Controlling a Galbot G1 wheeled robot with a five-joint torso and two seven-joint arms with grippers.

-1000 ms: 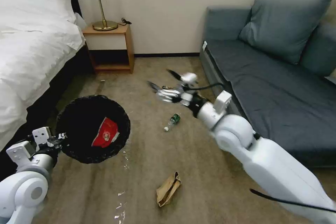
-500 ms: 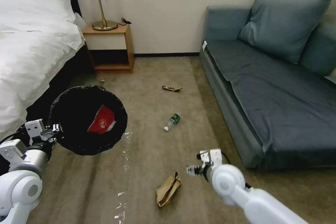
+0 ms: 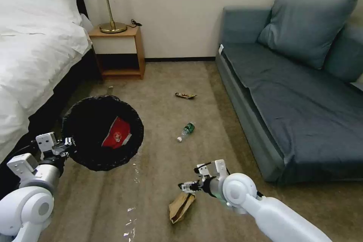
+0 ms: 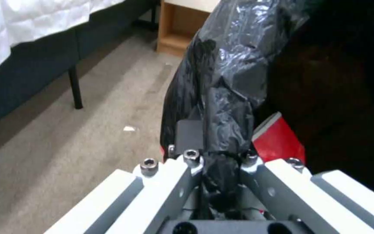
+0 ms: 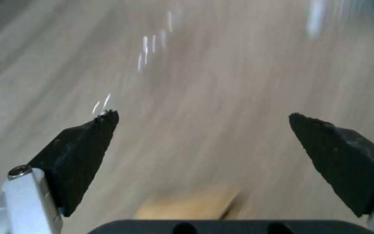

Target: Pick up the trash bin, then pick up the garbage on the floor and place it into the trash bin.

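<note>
One wrapper [image 3: 117, 138] in trash bin [image 3: 85, 157], left hand [image 3: 67, 146] gripping

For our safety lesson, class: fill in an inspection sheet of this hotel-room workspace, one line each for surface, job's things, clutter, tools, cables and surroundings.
Surface: beige carpet floor.
Job's things: round bin with crinkled black bag held up; red-and-white snack wrapper inside. On the floor: crumpled brown paper bag, clear green-labelled plastic bottle, flat dark-and-gold wrapper.
Clutter: shiny clear scraps on the floor.
Tools: left tool shut on the bin's rim; right tool open, low over the paper bag.
Cables: black cord on the nightstand.
Surroundings: white bed, wooden nightstand, brass lamp, grey-blue sofa.
</note>
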